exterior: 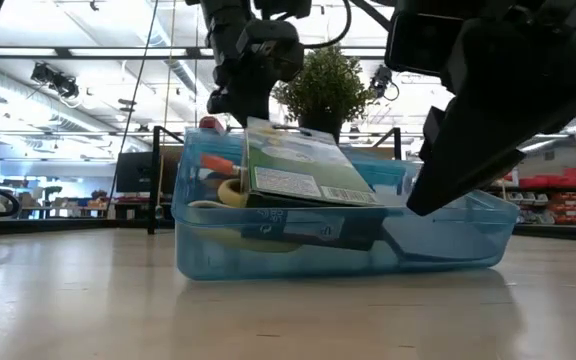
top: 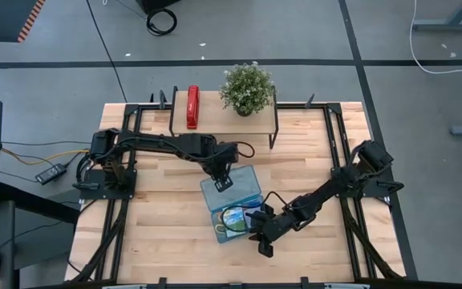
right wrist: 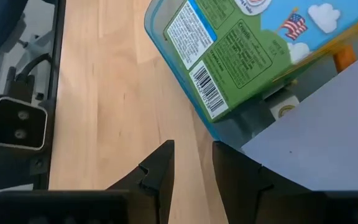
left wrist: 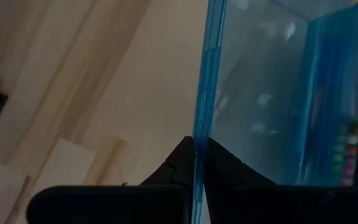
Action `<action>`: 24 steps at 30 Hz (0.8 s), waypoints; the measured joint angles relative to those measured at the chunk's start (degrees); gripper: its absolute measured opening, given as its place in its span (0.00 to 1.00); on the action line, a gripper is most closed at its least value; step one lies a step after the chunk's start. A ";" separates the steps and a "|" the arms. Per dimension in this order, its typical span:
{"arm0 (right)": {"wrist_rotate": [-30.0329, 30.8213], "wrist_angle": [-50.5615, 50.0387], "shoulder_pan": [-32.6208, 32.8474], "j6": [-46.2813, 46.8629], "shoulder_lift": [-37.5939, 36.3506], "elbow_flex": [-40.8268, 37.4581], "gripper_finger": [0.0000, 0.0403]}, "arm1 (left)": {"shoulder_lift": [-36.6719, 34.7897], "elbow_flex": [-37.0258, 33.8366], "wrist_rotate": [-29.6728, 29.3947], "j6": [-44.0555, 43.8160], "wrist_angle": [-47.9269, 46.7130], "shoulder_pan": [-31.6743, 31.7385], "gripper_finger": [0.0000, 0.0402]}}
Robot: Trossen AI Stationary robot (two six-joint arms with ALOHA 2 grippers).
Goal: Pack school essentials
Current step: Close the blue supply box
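The translucent blue hinged case [top: 231, 201] lies open in the middle of the table. In its base the green-blue printed packet [exterior: 308, 165] leans up over the rim, beside a yellow scissors handle [exterior: 230, 192] and an orange pencil [exterior: 218, 160]. The right wrist view shows the packet [right wrist: 241, 56] and a lavender pad [right wrist: 328, 124] under it. My left gripper [top: 223, 183] is shut on the case's lid. My right gripper [top: 263, 243] hovers just off the case's near right corner, slightly open and holding nothing, over bare wood [right wrist: 192, 162]. My left gripper pinches the thin edge of the case's lid [left wrist: 196, 134] between its two fingers [left wrist: 176, 162], with one finger on each face of the translucent sheet. In the high view it comes at the lid from above and from the table's left.
A red stapler [top: 192, 107] and a potted plant [top: 248, 88] stand on a black wire shelf at the table's far edge. Black frame rails [top: 339, 160] run along both sides. Bare wood lies near and left of the case.
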 joint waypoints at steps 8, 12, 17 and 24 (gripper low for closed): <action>-0.28 0.75 -1.19 0.19 0.00 0.02 0.30 | -0.04 0.06 -0.46 -1.34 1.33 -1.85 0.06; -0.77 0.65 -1.08 0.20 0.13 1.09 0.30 | -0.04 0.08 -0.42 -1.34 1.35 -2.05 0.08; 0.78 0.62 -1.26 0.14 0.17 2.96 0.30 | 0.00 0.06 0.56 1.17 1.62 -2.53 0.09; 0.26 0.51 -1.89 0.66 0.17 3.69 0.30 | 0.02 0.06 -1.02 2.71 1.37 -2.35 0.08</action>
